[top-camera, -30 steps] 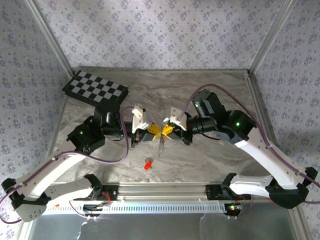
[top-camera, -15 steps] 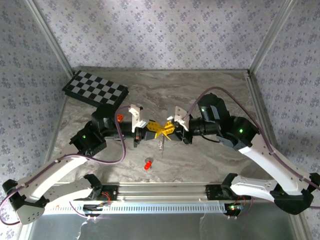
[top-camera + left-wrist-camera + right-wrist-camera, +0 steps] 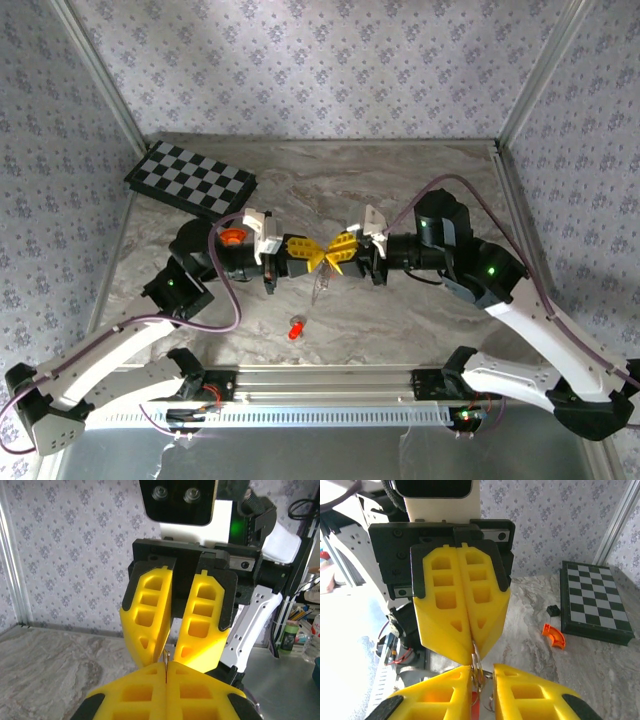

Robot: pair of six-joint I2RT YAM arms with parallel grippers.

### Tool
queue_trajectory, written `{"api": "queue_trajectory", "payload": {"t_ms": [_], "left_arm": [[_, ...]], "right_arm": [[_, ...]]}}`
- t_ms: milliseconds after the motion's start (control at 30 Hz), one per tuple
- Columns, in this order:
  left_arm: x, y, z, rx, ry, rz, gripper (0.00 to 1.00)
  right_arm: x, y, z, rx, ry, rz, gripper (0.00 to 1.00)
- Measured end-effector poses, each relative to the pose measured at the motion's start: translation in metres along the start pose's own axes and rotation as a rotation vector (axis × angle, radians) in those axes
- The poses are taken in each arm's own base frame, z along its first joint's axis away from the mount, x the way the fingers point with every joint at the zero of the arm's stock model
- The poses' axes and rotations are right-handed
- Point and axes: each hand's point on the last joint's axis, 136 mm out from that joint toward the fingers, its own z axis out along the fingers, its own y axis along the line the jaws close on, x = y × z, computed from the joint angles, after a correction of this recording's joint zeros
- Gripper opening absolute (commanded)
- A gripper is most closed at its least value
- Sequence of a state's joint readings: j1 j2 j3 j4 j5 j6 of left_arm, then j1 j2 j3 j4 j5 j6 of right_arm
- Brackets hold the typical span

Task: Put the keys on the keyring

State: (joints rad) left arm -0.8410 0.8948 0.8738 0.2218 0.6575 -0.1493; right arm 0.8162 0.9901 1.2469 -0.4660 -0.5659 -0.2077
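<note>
My left gripper (image 3: pixel 303 253) and right gripper (image 3: pixel 337 251) meet tip to tip above the middle of the table. The silvery keyring (image 3: pixel 321 286) hangs below them. In the right wrist view the left gripper (image 3: pixel 472 649) is shut on the keyring (image 3: pixel 477 666), whose wire loops run down between my right gripper's (image 3: pixel 482 670) parted fingers. A red piece (image 3: pixel 475 706) shows low in that gap; I cannot tell whether it hangs on the ring. In the left wrist view the left gripper (image 3: pixel 166 664) pinches a thin metal edge, facing the open right gripper (image 3: pixel 173 652). One red key (image 3: pixel 295 328) lies on the table.
A checkerboard (image 3: pixel 190 180) lies at the back left, with an orange curved piece (image 3: pixel 554 635) and a small black block (image 3: pixel 552 611) beside it. Metal frame posts and patterned walls enclose the table. A rail (image 3: pixel 320 380) runs along the near edge.
Both wrists have levelled out and drawn slightly apart. The right jaws, shut a second ago, have parted, and the keyring now hangs from the left gripper alone.
</note>
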Motion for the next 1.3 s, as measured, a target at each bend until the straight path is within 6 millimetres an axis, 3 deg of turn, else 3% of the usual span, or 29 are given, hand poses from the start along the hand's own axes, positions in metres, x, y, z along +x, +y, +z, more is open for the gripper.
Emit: {"api": "queue_trajectory", "payload": {"t_ms": [333,533,667,900,1300], "left_arm": [[-0.01,-0.008,0.001,0.025,-0.038,0.01,0.0],[-0.008,-0.008,0.002,0.023,-0.029,0.013,0.0],[-0.004,-0.004,0.003,-0.012,0.042,0.031,0.26],[-0.004,0.003,0.0,-0.072,0.199,0.114,0.27],[0.034,0.014,0.0,-0.076,0.393,0.132,0.29]], "right_arm": [[-0.009,0.008,-0.006,-0.035,-0.044,0.017,0.0],[-0.008,0.008,-0.007,-0.038,-0.042,0.02,0.0],[-0.002,0.005,-0.006,-0.027,0.005,0.02,0.0],[0.011,-0.005,-0.004,0.01,0.176,-0.023,0.0],[0.03,-0.001,-0.003,-0.026,0.318,-0.07,0.0]]}}
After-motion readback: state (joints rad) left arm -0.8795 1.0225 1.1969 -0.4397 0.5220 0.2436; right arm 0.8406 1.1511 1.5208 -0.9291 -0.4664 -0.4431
